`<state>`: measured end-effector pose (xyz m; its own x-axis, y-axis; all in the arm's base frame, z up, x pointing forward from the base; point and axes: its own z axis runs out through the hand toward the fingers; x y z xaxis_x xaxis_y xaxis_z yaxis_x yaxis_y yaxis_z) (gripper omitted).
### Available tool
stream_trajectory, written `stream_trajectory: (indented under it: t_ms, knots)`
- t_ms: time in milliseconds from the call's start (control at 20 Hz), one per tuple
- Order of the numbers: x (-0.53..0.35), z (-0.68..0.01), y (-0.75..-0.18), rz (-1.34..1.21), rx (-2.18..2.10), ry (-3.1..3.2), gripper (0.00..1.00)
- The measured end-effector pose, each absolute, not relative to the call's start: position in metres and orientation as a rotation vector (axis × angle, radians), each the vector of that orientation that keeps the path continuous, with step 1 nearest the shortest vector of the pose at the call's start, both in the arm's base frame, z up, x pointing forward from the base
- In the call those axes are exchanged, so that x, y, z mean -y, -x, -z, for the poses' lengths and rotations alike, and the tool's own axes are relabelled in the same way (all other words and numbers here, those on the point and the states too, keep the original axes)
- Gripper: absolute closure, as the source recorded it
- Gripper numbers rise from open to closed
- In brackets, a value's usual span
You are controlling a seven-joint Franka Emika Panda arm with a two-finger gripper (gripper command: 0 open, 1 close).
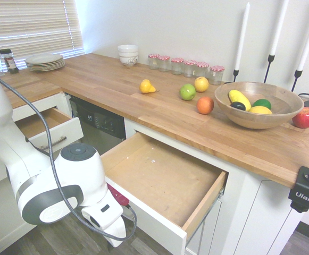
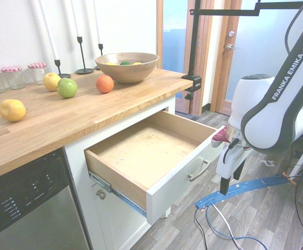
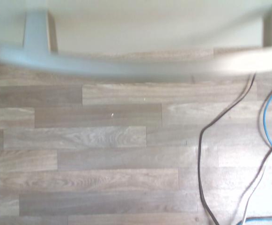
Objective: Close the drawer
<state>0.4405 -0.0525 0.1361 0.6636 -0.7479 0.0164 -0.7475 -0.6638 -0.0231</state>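
The drawer [image 1: 159, 178] stands pulled far out from under the wooden countertop, its light brown bottom [image 2: 141, 151] bare. Its white front panel [image 2: 178, 179] carries a silver bar handle [image 2: 199, 170]. My gripper [image 2: 223, 190] hangs fingers-down just in front of that panel, beside the handle and a little lower, open and holding nothing. In the first exterior view the gripper [image 1: 116, 243] is visible below the arm's wrist. The wrist view shows the blurred handle [image 3: 126, 65] close by, over wood-plank floor.
A narrower white drawer [image 1: 50, 125] also stands open at the left, beyond the dishwasher [image 1: 98, 125]. On the countertop [image 1: 117, 85] are a wooden fruit bowl [image 1: 258, 103], loose fruit, jars, plates and candlesticks. A camera clamp [image 2: 193, 83] grips the counter edge. Cables [image 2: 229, 229] cross the floor.
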Motion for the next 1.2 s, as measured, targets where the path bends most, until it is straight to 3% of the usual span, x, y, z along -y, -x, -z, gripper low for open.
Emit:
stream_trajectory:
  t_ms: [1200]
  knots:
    - [0.042, -0.128, -0.468, 0.071, -1.247, 2.876, 1.0]
